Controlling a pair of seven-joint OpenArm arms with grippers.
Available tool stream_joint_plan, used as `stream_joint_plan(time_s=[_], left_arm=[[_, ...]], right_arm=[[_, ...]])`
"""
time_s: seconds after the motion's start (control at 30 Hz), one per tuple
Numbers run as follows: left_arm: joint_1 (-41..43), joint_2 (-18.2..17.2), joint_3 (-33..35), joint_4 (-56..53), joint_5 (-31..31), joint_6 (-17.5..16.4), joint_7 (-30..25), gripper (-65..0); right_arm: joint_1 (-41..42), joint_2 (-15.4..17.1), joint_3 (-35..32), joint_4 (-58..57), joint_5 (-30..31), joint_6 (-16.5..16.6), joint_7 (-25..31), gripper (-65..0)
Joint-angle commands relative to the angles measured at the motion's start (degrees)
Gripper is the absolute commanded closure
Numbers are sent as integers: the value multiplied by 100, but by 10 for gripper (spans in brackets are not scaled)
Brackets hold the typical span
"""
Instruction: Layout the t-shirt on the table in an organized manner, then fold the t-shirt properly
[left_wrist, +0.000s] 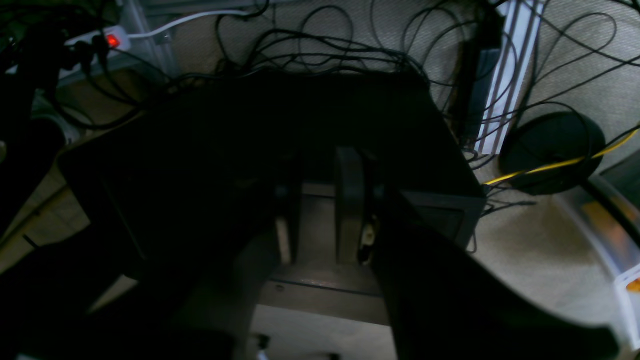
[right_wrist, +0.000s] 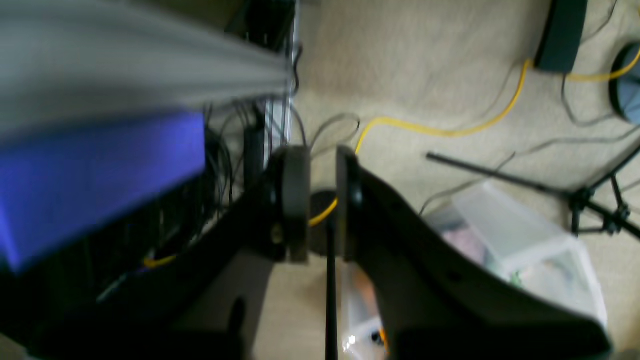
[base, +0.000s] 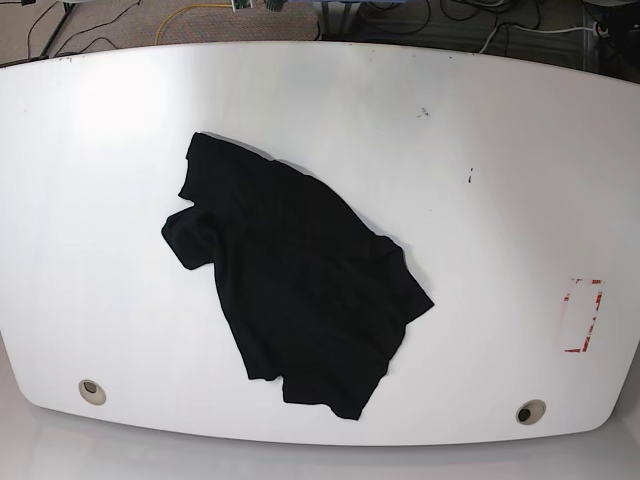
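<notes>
The t-shirt (base: 295, 290) lies crumpled and askew on the table (base: 480, 130), left of the red-outlined mark (base: 583, 315). My left end effector (left_wrist: 320, 210) and right end effector (right_wrist: 322, 200) hang over the floor, jaws narrowly parted, pinching nothing.

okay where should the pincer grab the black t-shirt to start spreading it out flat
Probably the t-shirt corner nearest the table's front edge, at the bottom of the base view. It juts out as a free flap on bare tabletop, so a pincer could come in from the front edge and pull it outward. The opposite far corner suits the other arm.
</notes>
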Motion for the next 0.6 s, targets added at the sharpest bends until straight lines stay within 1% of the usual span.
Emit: stream_joint_plan(time_s=[0.0, 0.07, 0.17, 0.23, 0.57], left_arm=[[230, -50, -13, 242, -188, 0, -41, -97], [326, -50, 40, 418, -337, -106, -41, -97], [493, -50, 75, 699, -540, -378, -41, -97], [625, -50, 49, 954, -672, -501, -41, -97], [1293, -41, 49, 2168, -1164, -536, -41, -97]], right_arm=[[-179, 6, 14, 250, -13, 13, 73, -86], [-329, 6, 14, 444, -13, 13, 73, -86], [-584, 6, 14, 787, -13, 13, 73, -86], [-759, 6, 14, 1024, -13, 13, 64, -86], [-1612, 32, 23, 2299, -4, 13, -173, -86]])
